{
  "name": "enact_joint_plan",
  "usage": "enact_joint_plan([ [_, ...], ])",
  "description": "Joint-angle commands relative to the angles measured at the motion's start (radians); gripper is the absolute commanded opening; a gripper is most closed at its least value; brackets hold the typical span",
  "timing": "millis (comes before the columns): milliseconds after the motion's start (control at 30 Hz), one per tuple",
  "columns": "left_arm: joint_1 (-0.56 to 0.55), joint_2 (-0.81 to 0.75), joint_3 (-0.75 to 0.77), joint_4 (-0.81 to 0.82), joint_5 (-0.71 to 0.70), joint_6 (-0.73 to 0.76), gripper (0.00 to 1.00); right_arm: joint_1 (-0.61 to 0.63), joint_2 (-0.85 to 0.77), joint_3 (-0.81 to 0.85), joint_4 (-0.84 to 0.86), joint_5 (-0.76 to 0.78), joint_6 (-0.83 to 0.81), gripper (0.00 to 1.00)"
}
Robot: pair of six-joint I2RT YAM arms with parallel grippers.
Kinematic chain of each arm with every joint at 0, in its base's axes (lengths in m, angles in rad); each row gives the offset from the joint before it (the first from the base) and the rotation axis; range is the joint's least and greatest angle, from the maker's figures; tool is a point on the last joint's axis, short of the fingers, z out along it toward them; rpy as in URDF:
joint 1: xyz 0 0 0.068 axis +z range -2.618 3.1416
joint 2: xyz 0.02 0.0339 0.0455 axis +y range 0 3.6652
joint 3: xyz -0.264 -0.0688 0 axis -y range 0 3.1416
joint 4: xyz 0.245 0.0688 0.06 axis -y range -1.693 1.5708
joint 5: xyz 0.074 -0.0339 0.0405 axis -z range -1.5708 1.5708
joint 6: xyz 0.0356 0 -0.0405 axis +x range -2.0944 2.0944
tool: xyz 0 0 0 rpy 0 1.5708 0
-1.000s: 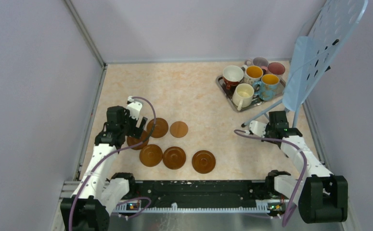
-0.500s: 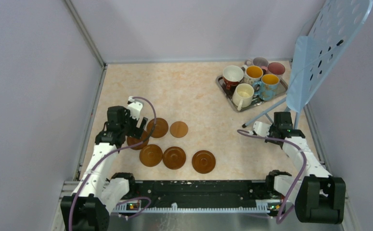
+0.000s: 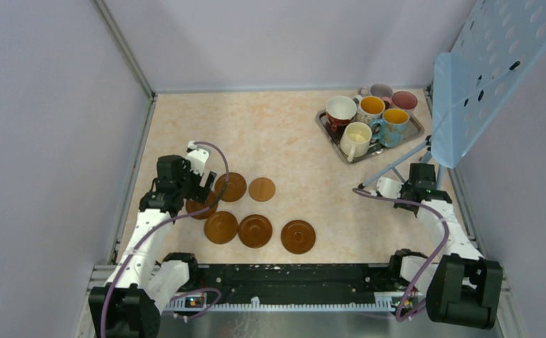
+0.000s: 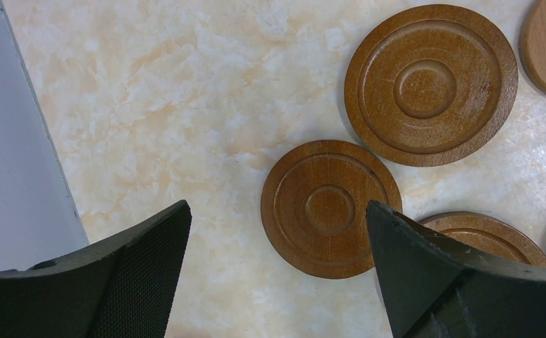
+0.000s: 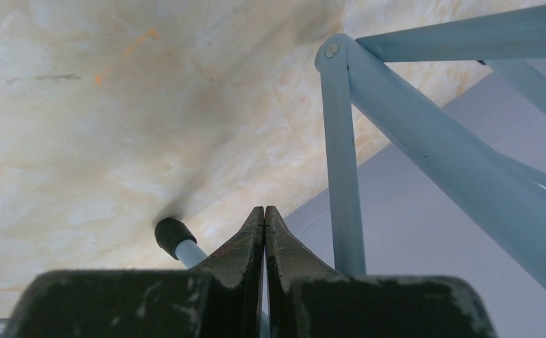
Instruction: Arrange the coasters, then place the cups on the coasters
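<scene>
The stand (image 3: 467,98) has swung right with the right gripper (image 5: 264,213) (jaws shut), clearing the cups (image 3: 370,108); the left gripper (image 4: 277,211) gapes above a coaster (image 4: 330,208).

Six coasters (image 3: 255,230) lie near-left on the table (image 3: 284,134); the cups (image 3: 370,108) stand in a tray (image 3: 377,148) far right.
</scene>
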Motion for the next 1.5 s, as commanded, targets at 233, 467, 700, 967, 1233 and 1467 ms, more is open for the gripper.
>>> enact_joint_plan([
  [233, 0.005, 0.015, 0.008, 0.019, 0.046, 0.005, 0.99, -0.027, -0.075, 0.116, -0.211, -0.108, 0.027, 0.00],
  [467, 0.006, 0.043, 0.021, 0.021, 0.065, -0.004, 0.99, 0.105, -0.146, 0.152, -0.350, -0.148, 0.140, 0.00],
  [700, 0.006, 0.078, 0.053, -0.030, 0.118, 0.011, 0.99, 0.409, -0.063, 0.310, -0.494, -0.183, 0.439, 0.00],
  [967, 0.004, 0.060, 0.063, -0.097, 0.288, 0.103, 0.99, 0.689, 0.100, 0.525, -0.519, -0.304, 0.708, 0.35],
  [1233, 0.007, 0.147, 0.061, -0.091, 0.261, 0.162, 0.99, 0.802, 0.290, 0.622, -0.293, -0.355, 0.897, 0.49],
  [1467, 0.124, 0.226, 0.056, -0.077, 0.289, 0.236, 0.97, 0.836, 0.464, 0.716, -0.112, -0.430, 1.038, 0.65],
])
